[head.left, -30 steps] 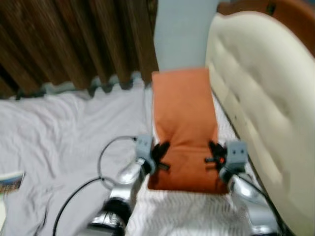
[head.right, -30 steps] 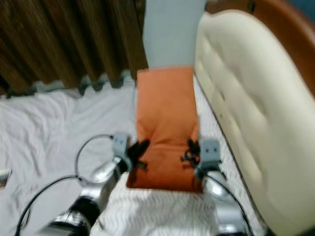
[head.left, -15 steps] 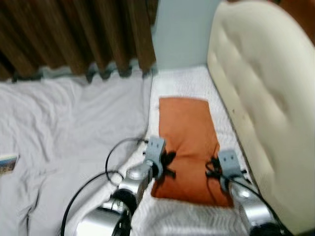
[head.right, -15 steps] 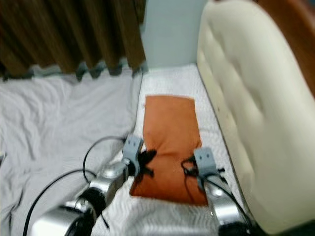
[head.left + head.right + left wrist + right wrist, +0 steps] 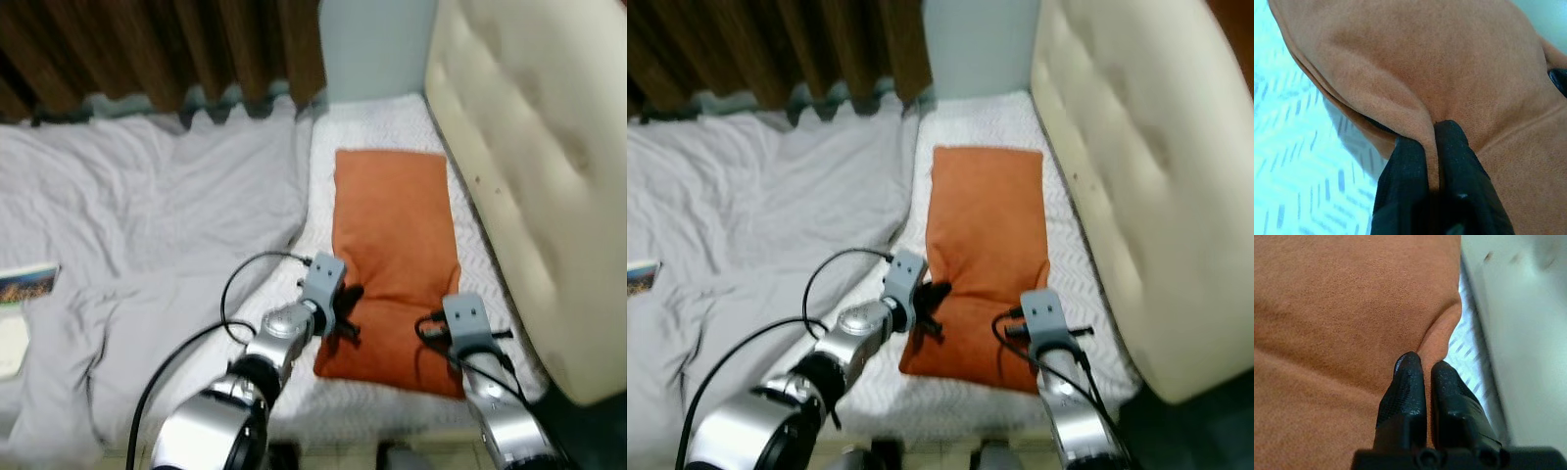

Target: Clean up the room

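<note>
The orange pillow [image 5: 392, 245] is laid on the bed [image 5: 372, 122] — its edges are pinched by the left gripper [image 5: 1431, 147] and right gripper [image 5: 1426, 374]; letting go is left.

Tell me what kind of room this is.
Most likely a bedroom: a bed with a rumpled grey sheet, a cream tufted headboard, and an orange pillow lying flat beside it, pinched by both the left gripper and right gripper.
</note>
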Tool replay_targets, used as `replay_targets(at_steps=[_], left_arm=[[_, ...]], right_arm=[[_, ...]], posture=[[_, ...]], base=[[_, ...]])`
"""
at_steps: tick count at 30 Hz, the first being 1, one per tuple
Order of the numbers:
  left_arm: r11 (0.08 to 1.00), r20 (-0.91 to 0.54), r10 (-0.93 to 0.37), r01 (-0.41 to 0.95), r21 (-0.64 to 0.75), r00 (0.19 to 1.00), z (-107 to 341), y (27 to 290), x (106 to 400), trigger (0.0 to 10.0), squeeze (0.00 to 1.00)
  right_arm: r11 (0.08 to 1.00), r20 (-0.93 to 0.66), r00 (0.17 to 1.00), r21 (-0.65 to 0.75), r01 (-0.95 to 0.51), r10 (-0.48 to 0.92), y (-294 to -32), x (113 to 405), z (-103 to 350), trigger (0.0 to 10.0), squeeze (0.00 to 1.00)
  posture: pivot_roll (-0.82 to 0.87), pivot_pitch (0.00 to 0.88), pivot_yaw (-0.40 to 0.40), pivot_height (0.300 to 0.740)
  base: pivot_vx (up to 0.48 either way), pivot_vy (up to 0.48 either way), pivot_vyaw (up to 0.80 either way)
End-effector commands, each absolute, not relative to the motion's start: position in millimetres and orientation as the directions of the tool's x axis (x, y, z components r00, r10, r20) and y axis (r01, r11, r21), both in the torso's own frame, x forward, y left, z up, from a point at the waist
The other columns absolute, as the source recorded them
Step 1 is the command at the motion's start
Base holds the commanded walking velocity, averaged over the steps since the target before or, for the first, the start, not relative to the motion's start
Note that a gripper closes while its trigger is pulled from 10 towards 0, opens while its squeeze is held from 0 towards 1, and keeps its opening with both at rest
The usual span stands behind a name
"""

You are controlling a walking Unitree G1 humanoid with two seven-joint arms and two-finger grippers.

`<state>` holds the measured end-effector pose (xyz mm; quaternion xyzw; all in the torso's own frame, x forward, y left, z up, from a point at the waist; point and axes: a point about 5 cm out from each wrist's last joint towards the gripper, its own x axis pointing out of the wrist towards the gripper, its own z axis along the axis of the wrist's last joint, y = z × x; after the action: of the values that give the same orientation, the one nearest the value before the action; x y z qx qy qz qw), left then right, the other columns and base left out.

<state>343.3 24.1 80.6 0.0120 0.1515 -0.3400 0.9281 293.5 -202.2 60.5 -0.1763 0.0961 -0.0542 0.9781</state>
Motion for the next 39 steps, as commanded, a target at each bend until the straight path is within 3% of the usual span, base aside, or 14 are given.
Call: replay_targets(at_steps=[1, 5, 8, 11, 21, 36, 39], left_arm=[[0.795, -0.279, -0.596, 0.602, -0.076, 0.753, 85.4, 21.7, 346.7, 10.0, 0.0], [0.759, -0.163, -0.65, 0.646, -0.084, 0.742, 95.0, 33.2, 349.7, 10.0, 0.0], [0.765, 0.039, -0.635, 0.636, -0.1, 0.771, 107.5, 72.0, 341.5, 10.0, 0.0], [0.792, 0.106, -0.603, 0.61, -0.037, 0.79, 113.7, 90.2, 321.9, 10.0, 0.0], [0.853, 0.118, -0.517, 0.521, -0.007, 0.848, 115.1, 87.4, 319.2, 10.0, 0.0], [0.852, 0.031, -0.519, 0.52, -0.059, 0.854, 103.4, 82.4, 335.6, 10.0, 0.0], [0.857, 0.013, -0.512, 0.511, -0.069, 0.859, 101.5, 83.4, 340.1, 10.0, 0.0]], right_arm=[[0.887, -0.14, 0.924, -0.361, 0.287, -0.356, -254.5, 282.3, 68.1, 10.0, 0.0], [0.937, -0.034, 0.953, -0.195, 0.289, -0.301, -236.1, 266.9, 95.5, 10.0, 0.0], [0.971, 0.085, 0.974, -0.094, 0.218, -0.21, -206.9, 226.9, 123.0, 10.0, 0.0], [0.977, 0.12, 0.974, -0.07, 0.199, -0.19, -197.3, 210.5, 125.4, 10.0, 0.0], [0.989, 0.058, 0.99, -0.066, 0.13, -0.126, -198.6, 234.7, 112.0, 10.0, 0.0], [0.994, 0.035, 0.999, -0.097, 0.043, -0.04, -187.1, 251.8, 107.1, 10.0, 0.0], [0.994, 0.03, 0.999, -0.103, 0.023, -0.02, -184.5, 257.1, 106.5, 10.0, 0.0]], posture=[[-0.38, 0.298, 0.095, 0.74], [-0.38, 0.247, 0.121, 0.74], [-0.32, 0.176, 0.132, 0.74], [-0.26, 0.122, 0.119, 0.74], [-0.23, 0.04, 0.11, 0.74], [-0.26, 0.052, 0.112, 0.74], [-0.27, 0.06, 0.115, 0.74]], base=[[0.0, 0.0, 0.0], [0.0, 0.0, 0.0], [0.0, 0.0, 0.0], [0.0, 0.0, 0.0], [0.0, 0.0, 0.0], [0.199, -0.406, 0.0], [0.281, -0.386, -0.77]])
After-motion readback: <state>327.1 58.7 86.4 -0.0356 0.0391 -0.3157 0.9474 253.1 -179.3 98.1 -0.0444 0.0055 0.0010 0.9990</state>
